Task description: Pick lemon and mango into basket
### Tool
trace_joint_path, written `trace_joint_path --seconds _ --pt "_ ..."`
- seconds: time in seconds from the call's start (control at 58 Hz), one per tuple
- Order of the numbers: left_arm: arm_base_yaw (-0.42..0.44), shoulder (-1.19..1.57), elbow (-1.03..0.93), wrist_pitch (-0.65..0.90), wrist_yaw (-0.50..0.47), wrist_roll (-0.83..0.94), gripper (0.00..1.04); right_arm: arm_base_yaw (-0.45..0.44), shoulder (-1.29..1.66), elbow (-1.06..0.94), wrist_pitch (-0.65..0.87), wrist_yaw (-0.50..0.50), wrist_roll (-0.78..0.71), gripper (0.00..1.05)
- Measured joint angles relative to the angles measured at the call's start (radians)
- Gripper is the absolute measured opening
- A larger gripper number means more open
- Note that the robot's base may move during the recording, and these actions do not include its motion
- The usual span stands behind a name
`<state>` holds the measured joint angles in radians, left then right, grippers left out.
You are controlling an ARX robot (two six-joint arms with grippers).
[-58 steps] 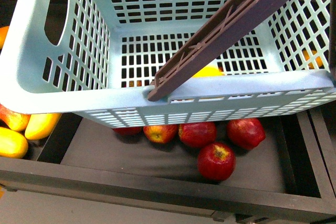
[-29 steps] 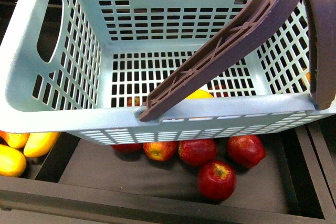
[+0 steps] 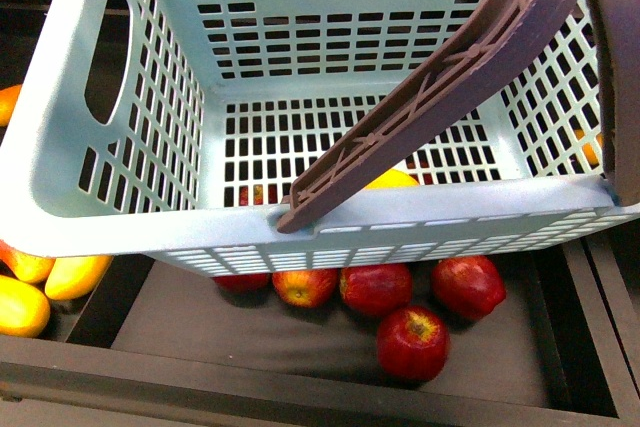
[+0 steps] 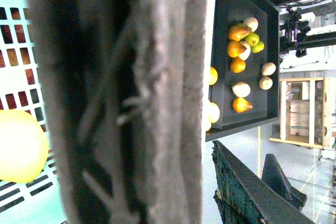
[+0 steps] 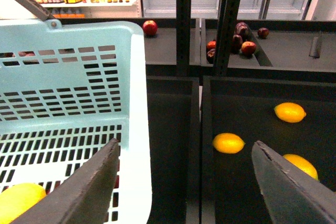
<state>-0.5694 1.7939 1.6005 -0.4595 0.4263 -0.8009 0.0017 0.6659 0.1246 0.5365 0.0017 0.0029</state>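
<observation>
A light aqua lattice basket (image 3: 130, 212) fills most of the front view, seen from above, with its brown ribbed handle (image 3: 430, 97) crossing it on a slant. Inside it, on the floor near the front wall, lies the yellow lemon (image 3: 392, 179), partly hidden by the handle. Below the basket, 5 red apples (image 3: 412, 340) sit close together in a dark tray (image 3: 200, 317). A mango (image 3: 20, 305) lies outside the basket at the lower left, just beside 2 similar long yellow-orange fruits. In the left wrist view the handle is a blurred band right against the camera. 1 dark finger of the left gripper (image 4: 236, 187) shows next to it, and I cannot tell whether this gripper is clamped on the handle. The lemon appears there too, against the basket floor. In the right wrist view the right gripper (image 5: 185, 145) has its 2 fingers spread wide with nothing between them. It sits beside the basket's outer wall, above a dark shelf (image 5: 247, 103) with 3 orange-yellow oval fruits (image 5: 228, 142).
</observation>
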Motion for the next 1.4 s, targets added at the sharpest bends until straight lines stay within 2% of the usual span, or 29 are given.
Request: trace_joint_path --seconds 0.052,0.604,0.724,1.397 --pt "0.0 0.0 0.0 0.0 0.0 0.0 0.27 0.0 0.0 0.0 0.0 0.0 0.0 0.98" --pt "-0.011 0.0 0.0 0.0 0.011 -0.004 0.25 -0.002 -0.005 -0.002 -0.001 0.001 0.0 0.96" --pt "-0.003 0.0 0.005 -0.001 -0.01 0.005 0.09 -0.002 -0.002 -0.003 -0.002 0.001 0.0 0.96" --pt "-0.002 0.001 0.006 -0.001 -0.004 0.004 0.09 -0.002 -0.004 -0.003 -0.002 0.001 0.0 0.96"
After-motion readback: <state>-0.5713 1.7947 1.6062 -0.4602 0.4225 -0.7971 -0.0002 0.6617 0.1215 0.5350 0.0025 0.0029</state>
